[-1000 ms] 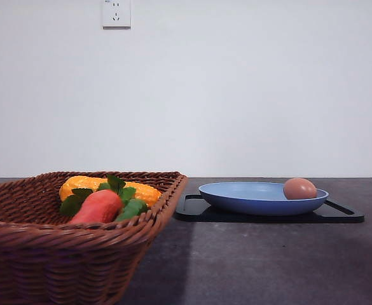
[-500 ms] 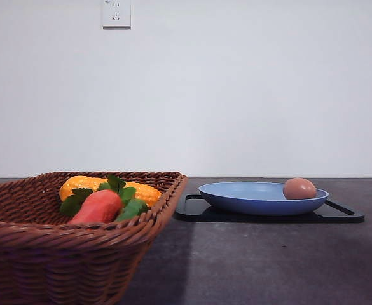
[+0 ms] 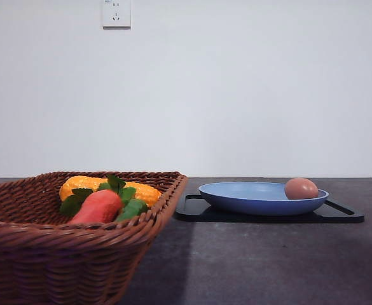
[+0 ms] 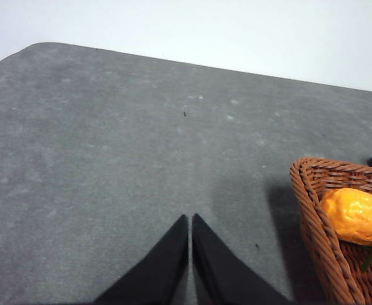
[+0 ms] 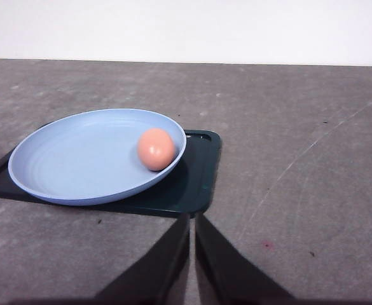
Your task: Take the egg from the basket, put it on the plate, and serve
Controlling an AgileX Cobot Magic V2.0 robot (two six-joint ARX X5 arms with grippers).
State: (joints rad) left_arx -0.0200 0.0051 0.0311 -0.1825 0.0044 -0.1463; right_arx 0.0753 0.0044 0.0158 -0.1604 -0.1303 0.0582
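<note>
The light reddish-brown egg (image 3: 301, 188) lies inside the blue plate (image 3: 249, 198), against its right rim; in the right wrist view the egg (image 5: 156, 149) rests by the plate's (image 5: 77, 165) raised edge. The woven wicker basket (image 3: 58, 254) stands at the front left, and one corner of the basket (image 4: 319, 216) appears beside the left arm. My left gripper (image 4: 190, 220) hovers over bare table left of the basket, fingers together, holding nothing. My right gripper (image 5: 192, 218) is shut and empty, a short way back from the plate.
A flat black tray (image 3: 338, 215) lies under the plate. In the basket lie an orange-red carrot (image 3: 98, 206) with green leaves and a yellow corn cob (image 3: 109, 188). Dark grey table (image 3: 255, 260) stretches between basket and tray.
The egg has shifted a touch to the right inside the plate. Nothing else has moved.
</note>
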